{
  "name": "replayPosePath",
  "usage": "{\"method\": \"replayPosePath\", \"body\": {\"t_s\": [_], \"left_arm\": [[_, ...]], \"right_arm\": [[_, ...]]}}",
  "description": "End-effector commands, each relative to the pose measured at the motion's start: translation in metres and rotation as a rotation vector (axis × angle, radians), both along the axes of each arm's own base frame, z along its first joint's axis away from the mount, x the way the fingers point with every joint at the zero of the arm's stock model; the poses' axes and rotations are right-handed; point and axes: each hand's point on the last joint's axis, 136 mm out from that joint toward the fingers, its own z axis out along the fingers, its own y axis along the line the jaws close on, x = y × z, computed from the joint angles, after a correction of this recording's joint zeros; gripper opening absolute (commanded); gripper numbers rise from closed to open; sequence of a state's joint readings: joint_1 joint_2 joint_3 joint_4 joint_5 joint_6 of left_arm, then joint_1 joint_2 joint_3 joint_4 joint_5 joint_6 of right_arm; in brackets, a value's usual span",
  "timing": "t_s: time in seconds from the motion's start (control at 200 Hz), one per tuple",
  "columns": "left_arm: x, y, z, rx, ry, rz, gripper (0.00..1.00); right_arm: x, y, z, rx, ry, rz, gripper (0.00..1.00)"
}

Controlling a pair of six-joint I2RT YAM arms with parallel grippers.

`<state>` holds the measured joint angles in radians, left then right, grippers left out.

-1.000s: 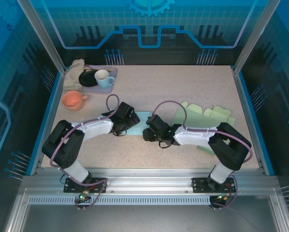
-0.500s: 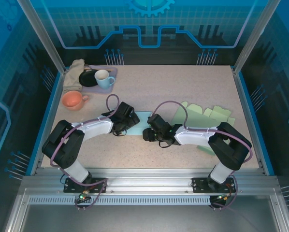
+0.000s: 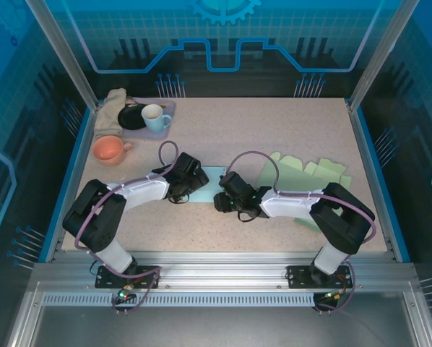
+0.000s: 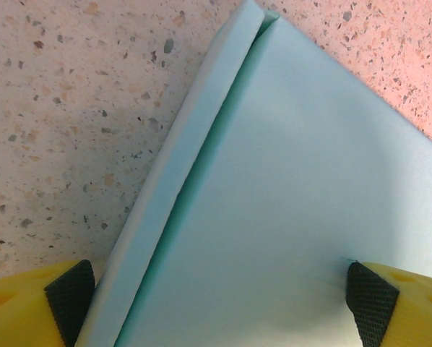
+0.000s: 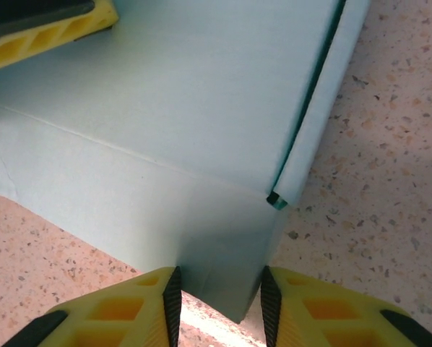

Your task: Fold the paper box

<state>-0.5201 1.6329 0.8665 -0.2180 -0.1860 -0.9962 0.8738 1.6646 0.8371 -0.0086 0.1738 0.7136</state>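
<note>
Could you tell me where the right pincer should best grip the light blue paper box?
On the light blue paper box, probably the near corner wall, approached low from the right: it is thin and free-edged there, and the right pincer straddles it.

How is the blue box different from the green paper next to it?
The blue box has sides already folded; the green paper lies flat, its tabs spread out. The box sits mid-table; the paper lies further right. Both are thin card resting on the table.
</note>
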Motion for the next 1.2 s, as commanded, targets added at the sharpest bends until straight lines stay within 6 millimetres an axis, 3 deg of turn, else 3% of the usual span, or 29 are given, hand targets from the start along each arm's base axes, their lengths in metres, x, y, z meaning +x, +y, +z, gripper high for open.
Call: {"method": "replayPosePath", "body": {"t_s": [0.0, 0.535, 0.93, 1.195], "left_arm": [[-0.033, 0.02, -0.037, 0.094, 0.146, 0.002, 0.92], [-0.036, 0.019, -0.047, 0.098, 0.168, 0.0, 0.91], [-0.042, 0.022, -0.06, 0.113, 0.196, -0.004, 0.9], [-0.044, 0.023, -0.066, 0.118, 0.206, -0.016, 0.89]], "right_arm": [[0.005, 0.002, -0.003, -0.021, -0.062, 0.01, 0.34], [0.011, -0.001, -0.021, -0.106, -0.23, 0.075, 0.33], [0.03, 0.001, -0.011, -0.086, -0.445, 0.073, 0.37], [0.051, -0.004, -0.013, -0.087, -0.46, 0.034, 0.37]]}}
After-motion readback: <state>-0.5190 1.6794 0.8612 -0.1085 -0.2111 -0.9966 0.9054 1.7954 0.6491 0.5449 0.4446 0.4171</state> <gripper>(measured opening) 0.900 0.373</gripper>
